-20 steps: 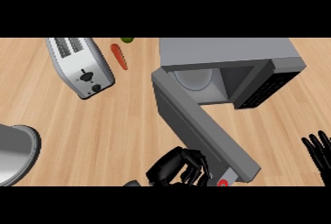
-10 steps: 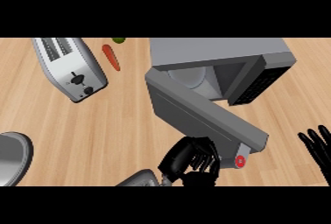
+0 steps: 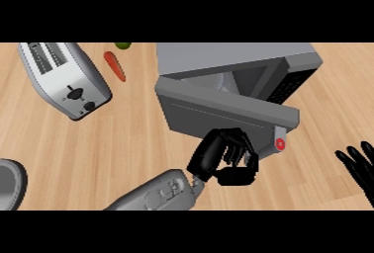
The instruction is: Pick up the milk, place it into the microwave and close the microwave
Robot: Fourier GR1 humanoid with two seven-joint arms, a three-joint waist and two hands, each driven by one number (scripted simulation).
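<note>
Evidently the left hand [image 3: 223, 160] is pressing against the outer face of the microwave door [image 3: 219, 111], its fingers curled and gripping nothing, so the door is standing partly swung towards the microwave [image 3: 241, 62]. The milk is not showing anywhere; I am guessing it is sitting inside the cavity, hidden behind the door. The right hand [image 3: 360, 165] is resting open, fingers up, at the bench's [image 3: 110, 143] right edge.
</note>
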